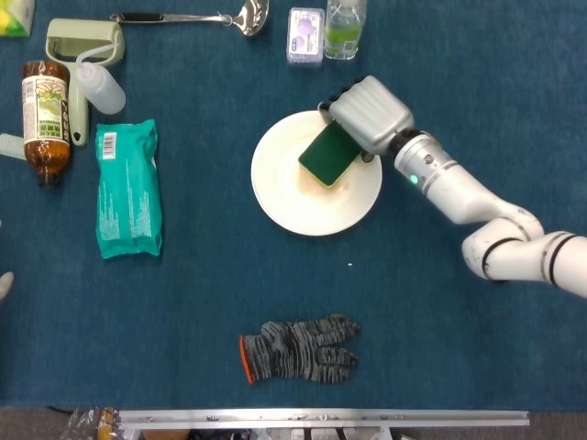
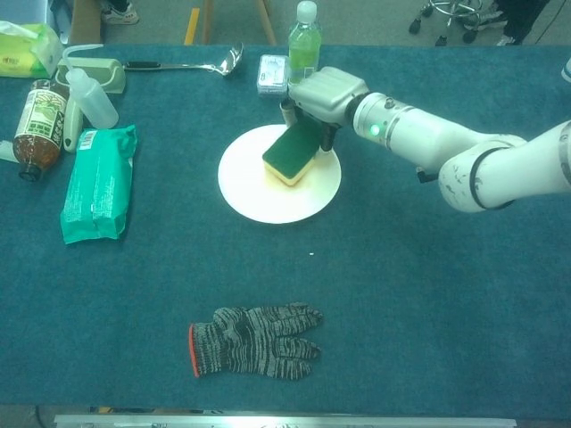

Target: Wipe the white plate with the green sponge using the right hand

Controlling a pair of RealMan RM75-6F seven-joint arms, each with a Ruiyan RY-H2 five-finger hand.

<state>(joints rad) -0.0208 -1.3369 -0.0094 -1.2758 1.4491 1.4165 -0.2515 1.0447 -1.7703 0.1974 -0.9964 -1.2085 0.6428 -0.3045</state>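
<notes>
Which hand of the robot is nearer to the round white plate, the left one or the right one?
Right. The right hand is over the far edge of the round white plate, pressing the green sponge onto it. The left hand just shows at the head view's left edge.

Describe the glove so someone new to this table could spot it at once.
Start at the white plate mid-table, where the right hand holds the green sponge. Look straight toward the table's near edge: the knit glove lies flat, alone. Mottled grey-black with an orange cuff, unlike anything nearby.

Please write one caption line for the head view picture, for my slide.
Right hand holds the green sponge on the white plate, glove lying nearby.
</notes>
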